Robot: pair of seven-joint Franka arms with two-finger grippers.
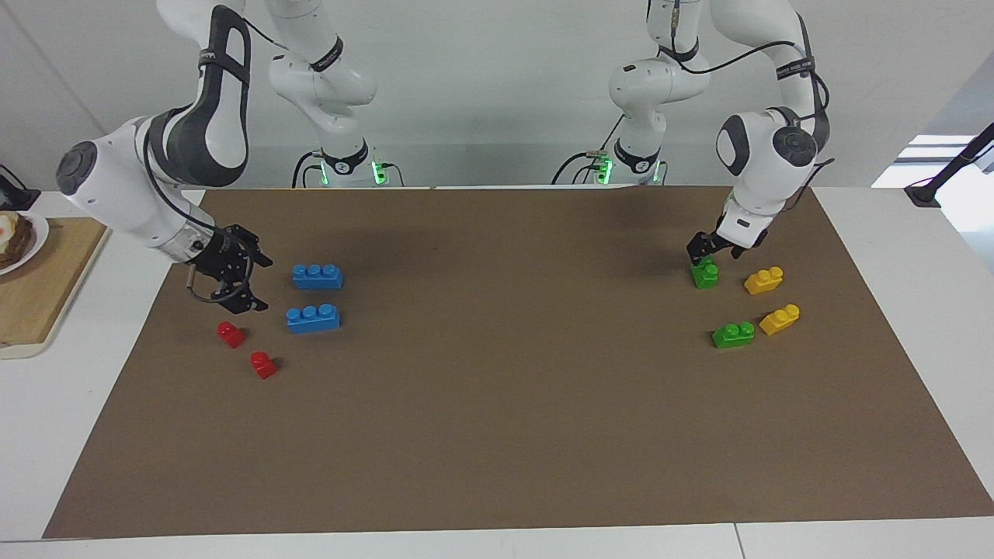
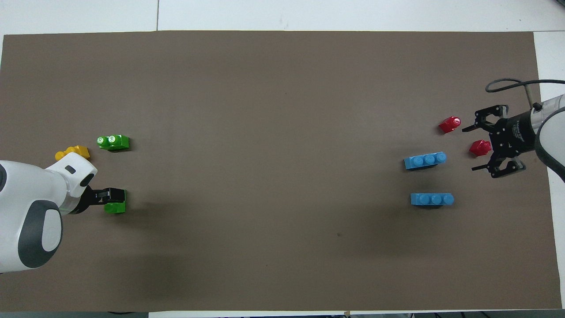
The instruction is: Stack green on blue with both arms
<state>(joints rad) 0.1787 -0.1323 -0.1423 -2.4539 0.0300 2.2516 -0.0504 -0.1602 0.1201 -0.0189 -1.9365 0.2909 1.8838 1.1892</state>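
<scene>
A: Start with the biggest thing. What is everything lying on?

B: A flat brown paper-like mat (image 1: 497, 404) with a matte, slightly fibrous look, covering most of the white table (image 1: 893, 543). Off the mat's edge at the right arm's end sits a pale wooden board (image 1: 39, 303).

A: And the arms?

B: Two white jointed robot arms, glossy shells with dark bands. The left gripper (image 1: 705, 252) is at the small bright green two-stud plastic brick (image 1: 706, 275) close to the mat's edge at the left arm's end, the one of the green pair nearer the robots. I cannot tell whether its fingers are closed on the brick yet. The right gripper (image 1: 247, 283) hangs with its jaws spread wide and empty, tipped sideways over the mat beside the long blue three-stud plastic bricks (image 1: 317, 276) at the right arm's end.

A: So the step in hand?

B: Picking up green, I judge. To do it well, the fingers should press the brick's flat smooth side walls, not its round studs, and lift straight up so the hard, slick plastic does not twist. The right gripper has no part in this pick.

A: What else is nearby?

B: The second green brick (image 1: 733, 335) and two yellow two-stud bricks (image 1: 764, 280) lie just beside the one under the left gripper; the second blue brick (image 1: 313, 318) lies beside the first, farther from the robots; two small red one-stud bricks (image 1: 231, 334) lie near the open gripper.
</scene>
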